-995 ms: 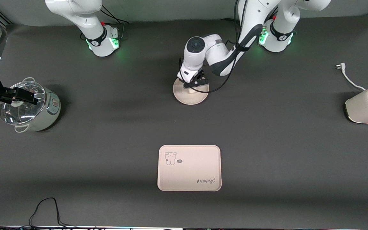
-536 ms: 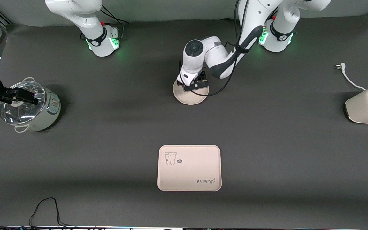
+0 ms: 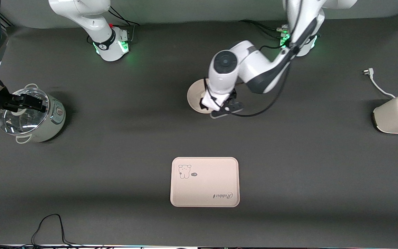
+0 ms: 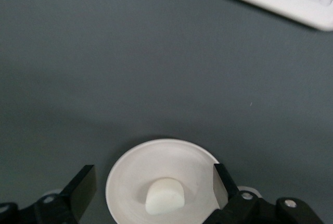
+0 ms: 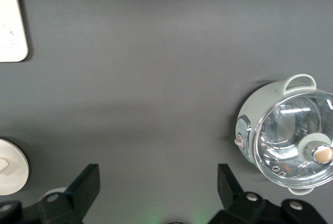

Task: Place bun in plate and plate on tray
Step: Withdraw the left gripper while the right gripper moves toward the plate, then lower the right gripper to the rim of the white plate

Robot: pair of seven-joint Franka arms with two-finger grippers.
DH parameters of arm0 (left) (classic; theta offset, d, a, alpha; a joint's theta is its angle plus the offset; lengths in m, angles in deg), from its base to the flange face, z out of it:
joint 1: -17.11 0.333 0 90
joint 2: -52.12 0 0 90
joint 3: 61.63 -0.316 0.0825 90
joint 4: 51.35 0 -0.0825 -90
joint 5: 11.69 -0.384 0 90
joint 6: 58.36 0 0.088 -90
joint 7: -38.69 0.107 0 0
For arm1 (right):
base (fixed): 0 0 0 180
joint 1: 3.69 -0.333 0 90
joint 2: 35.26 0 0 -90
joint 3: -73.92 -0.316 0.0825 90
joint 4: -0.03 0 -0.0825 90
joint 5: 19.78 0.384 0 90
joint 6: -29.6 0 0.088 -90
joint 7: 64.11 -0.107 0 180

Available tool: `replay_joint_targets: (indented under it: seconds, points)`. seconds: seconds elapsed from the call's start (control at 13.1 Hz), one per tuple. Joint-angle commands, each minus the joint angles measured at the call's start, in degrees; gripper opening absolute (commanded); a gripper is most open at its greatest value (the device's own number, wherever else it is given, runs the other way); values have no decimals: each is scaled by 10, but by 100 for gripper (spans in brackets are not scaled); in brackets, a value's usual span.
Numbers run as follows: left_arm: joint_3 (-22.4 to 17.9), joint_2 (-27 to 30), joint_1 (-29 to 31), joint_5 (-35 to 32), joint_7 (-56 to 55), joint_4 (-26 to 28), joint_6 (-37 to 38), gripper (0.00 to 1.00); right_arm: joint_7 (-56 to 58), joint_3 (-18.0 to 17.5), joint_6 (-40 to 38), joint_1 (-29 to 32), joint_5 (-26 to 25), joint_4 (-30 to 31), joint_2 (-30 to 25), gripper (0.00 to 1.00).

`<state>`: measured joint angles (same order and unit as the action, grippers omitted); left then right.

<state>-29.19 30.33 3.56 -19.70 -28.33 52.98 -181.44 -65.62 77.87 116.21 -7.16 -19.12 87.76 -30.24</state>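
Over the plate [image 4: 130, 182], bun [image 4: 165, 196] inside, my left gripper [image 4: 153, 185] hangs with jaws spread; my right gripper [image 5: 156, 185], spread, waits over the pot [image 5: 291, 138]. A careless rim pinch could tip the bun out.

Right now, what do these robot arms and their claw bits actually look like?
Both arms are glossy white with rounded segments and dark grey bands at the joints. The left arm has a round dark disc on its wrist joint and black cables trailing alongside. Green lights glow at both bases. Each end effector, left and right, has two flat black fingers on a black body with small silver screws.
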Motion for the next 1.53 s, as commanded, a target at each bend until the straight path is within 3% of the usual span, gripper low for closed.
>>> replay_joint_targets:
  seconds: [0.0,0.31,0.61,0.84,0.92,1.07,1.15,1.3,1.45]
  points:
    - [10,72,79,32,71,-3,55,100,-15,3,6,-43,-4,32,-32,100]
    - [5,96,220,61,244,-109,261,100,-159,2,12,-155,-2,71,-70,100]
    - [2,137,310,57,311,-115,279,100,-328,3,55,-302,13,113,-96,100]
    - [-26,162,378,54,453,-114,307,100,-467,3,87,-425,13,119,-91,100]
    - [-71,172,367,55,494,-112,310,100,-487,2,94,-449,14,120,-89,100]
    - [-200,185,258,58,527,-112,318,100,-509,2,107,-483,20,129,-90,100]
    - [-243,192,215,58,533,-109,318,100,-510,3,110,-487,39,134,-93,100]
    - [-265,202,188,59,535,-104,323,100,-501,6,125,-486,78,144,-96,100]
    - [-265,204,181,59,535,-104,325,100,-498,6,160,-485,80,171,-96,100]
